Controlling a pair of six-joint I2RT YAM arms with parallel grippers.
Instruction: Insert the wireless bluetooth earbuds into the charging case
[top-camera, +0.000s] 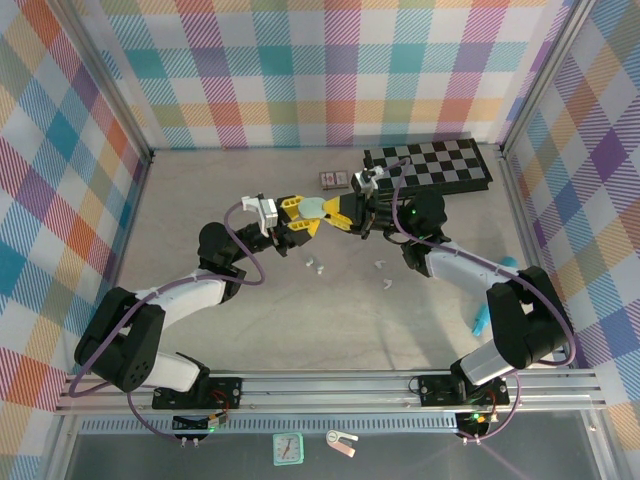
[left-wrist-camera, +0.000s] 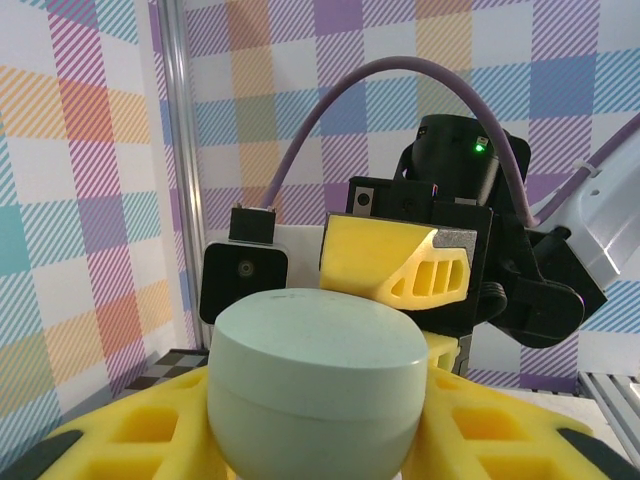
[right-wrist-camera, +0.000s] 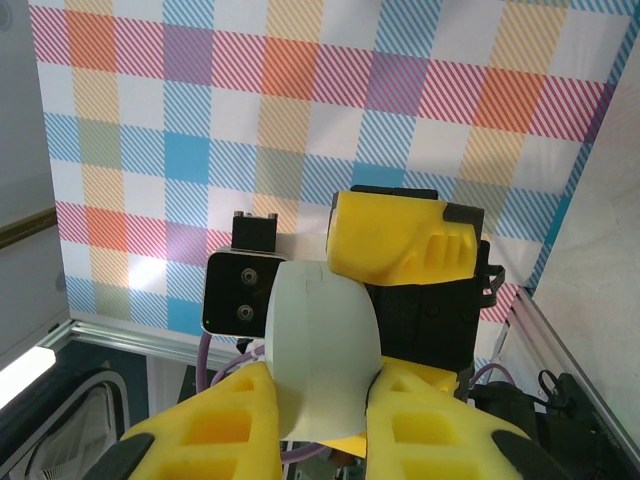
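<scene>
The charging case (top-camera: 313, 207) is a pale green pebble with its lid down, held in the air above the middle of the table between both grippers. My left gripper (top-camera: 304, 217) comes at it from the left, and its yellow fingers (left-wrist-camera: 500, 430) press both sides of the case (left-wrist-camera: 315, 370). My right gripper (top-camera: 331, 213) comes from the right and is shut on the case (right-wrist-camera: 320, 350), with its fingers (right-wrist-camera: 215, 430) clamped on either side. Tiny white earbuds lie on the table below: a pair (top-camera: 316, 266) and two single ones (top-camera: 380, 263) (top-camera: 387, 282).
A black and white checkerboard (top-camera: 428, 165) lies at the back right with a small patterned box (top-camera: 333, 180) beside it. A teal stick (top-camera: 490, 305) lies by the right arm. Plaid walls close off three sides.
</scene>
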